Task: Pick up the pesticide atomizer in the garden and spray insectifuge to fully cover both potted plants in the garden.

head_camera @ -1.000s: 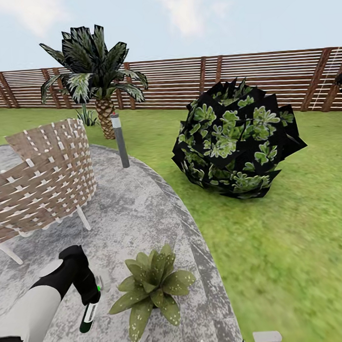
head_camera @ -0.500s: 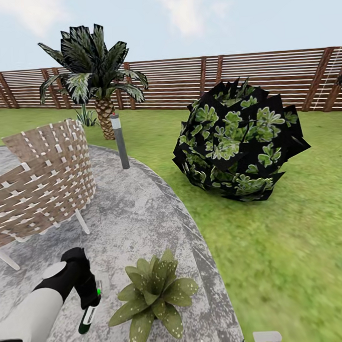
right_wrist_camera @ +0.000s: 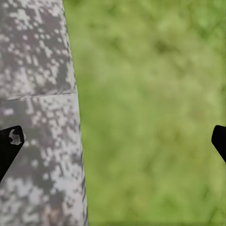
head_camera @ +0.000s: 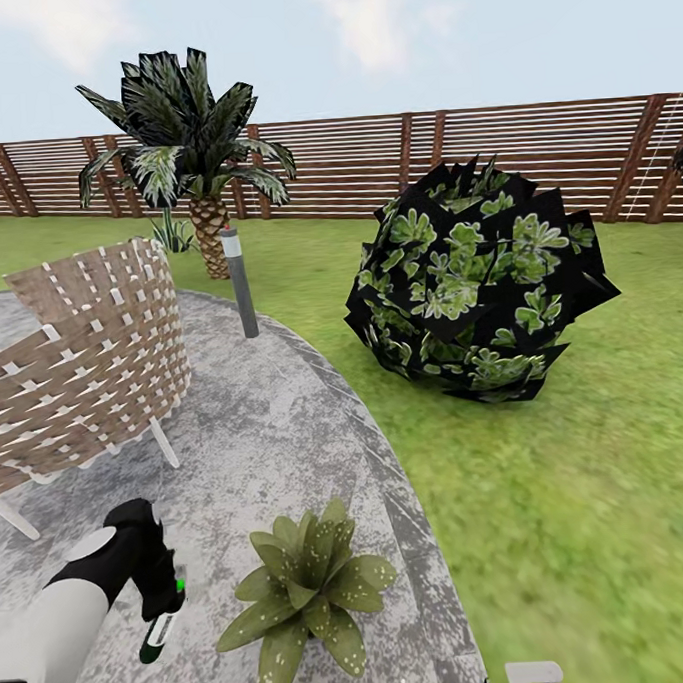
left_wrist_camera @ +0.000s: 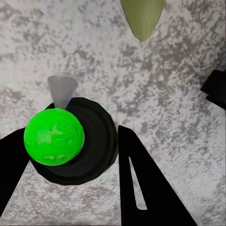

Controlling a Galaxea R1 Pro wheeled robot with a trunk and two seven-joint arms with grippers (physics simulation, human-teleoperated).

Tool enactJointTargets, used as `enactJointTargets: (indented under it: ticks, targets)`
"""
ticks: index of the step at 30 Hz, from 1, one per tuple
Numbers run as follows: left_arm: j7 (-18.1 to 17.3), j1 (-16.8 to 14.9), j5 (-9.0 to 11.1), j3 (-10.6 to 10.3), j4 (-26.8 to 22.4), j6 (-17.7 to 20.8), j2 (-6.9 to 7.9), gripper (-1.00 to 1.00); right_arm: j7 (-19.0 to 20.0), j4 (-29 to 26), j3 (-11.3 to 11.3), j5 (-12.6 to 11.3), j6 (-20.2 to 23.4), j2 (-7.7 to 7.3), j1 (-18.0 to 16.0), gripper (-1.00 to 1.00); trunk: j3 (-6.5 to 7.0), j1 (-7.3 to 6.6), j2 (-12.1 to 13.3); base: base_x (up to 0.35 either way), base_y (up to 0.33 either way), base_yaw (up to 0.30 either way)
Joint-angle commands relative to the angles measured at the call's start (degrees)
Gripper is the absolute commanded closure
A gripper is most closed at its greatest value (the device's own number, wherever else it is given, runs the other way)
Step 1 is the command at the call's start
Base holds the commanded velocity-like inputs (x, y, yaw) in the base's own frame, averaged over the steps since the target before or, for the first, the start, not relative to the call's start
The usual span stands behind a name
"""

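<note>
Left gripper (head_camera: 160, 603) clamps the pesticide atomizer (head_camera: 156, 632) beside a potted plant (head_camera: 304, 584) on the patio (head_camera: 276, 435); right gripper's (right_wrist_camera: 113, 141) fingers splayed wide.

The right wrist view looks straight down on the ground where two surfaces meet. The left third of the frame holds the patio (right_wrist_camera: 35, 94), a mottled grey and white paving with a faint seam running across it at about mid-height on the left. Its edge runs nearly vertically down the frame, leaning slightly toward the right as it goes down. The remainder, from that edge to the right border, is lawn (right_wrist_camera: 150, 113), a blurred green with lighter and darker patches. The right gripper (right_wrist_camera: 115, 141) shows as two dark tips at the left and right borders, the jaws set wide apart with nothing between them.
</note>
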Motion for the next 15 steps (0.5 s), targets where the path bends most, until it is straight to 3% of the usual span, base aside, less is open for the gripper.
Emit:
enactJointTargets:
  ticks: [1, 4, 9, 10, 12, 15]
  targets:
    - [1.4, 0.1, 0.0, 0.0, 0.0, 0.6, 0.59, 1.00, -0.6, 0.1, 0.4, 0.3, 0.1, 0.01, 0.0, -1.00, -0.05, -0.01, 0.0, 0.000, 0.000, 0.000]
    - [4.9, 1.2, 0.1, 0.0, 0.1, 0.6, 0.95, 1.00, -0.6, 0.1, 0.4, 0.4, 0.1, 0.01, 0.0, -1.00, -0.05, -0.01, 0.0, 0.000, 0.000, 0.000]
    - [5.2, 1.7, 0.1, 0.1, -0.8, 0.8, 0.47, 1.00, -0.6, 0.1, 0.4, 0.4, 0.1, 0.01, 0.0, -1.00, -0.05, -0.01, 0.0, 0.000, 0.000, 0.000]
    - [5.0, 1.5, 0.1, 0.1, -0.8, 0.8, 0.13, 1.00, -0.6, 0.1, 0.4, 0.4, 0.1, 0.01, 0.0, -1.00, -0.05, -0.01, 0.0, 0.000, 0.000, 0.000]
    - [4.2, 1.1, 0.1, -0.1, -1.1, 1.2, -1.93, 1.00, -0.6, 0.1, 0.4, 0.3, 0.1, 0.01, 0.0, -1.00, -0.05, -0.01, 0.0, 0.000, 0.000, 0.000]
    - [3.7, 1.0, 0.0, -0.1, -3.2, 1.6, -3.44, 1.00, -0.6, 0.1, 0.4, 0.3, 0.1, 0.01, 0.0, -1.00, -0.05, -0.01, 0.0, 0.000, 0.000, 0.000]
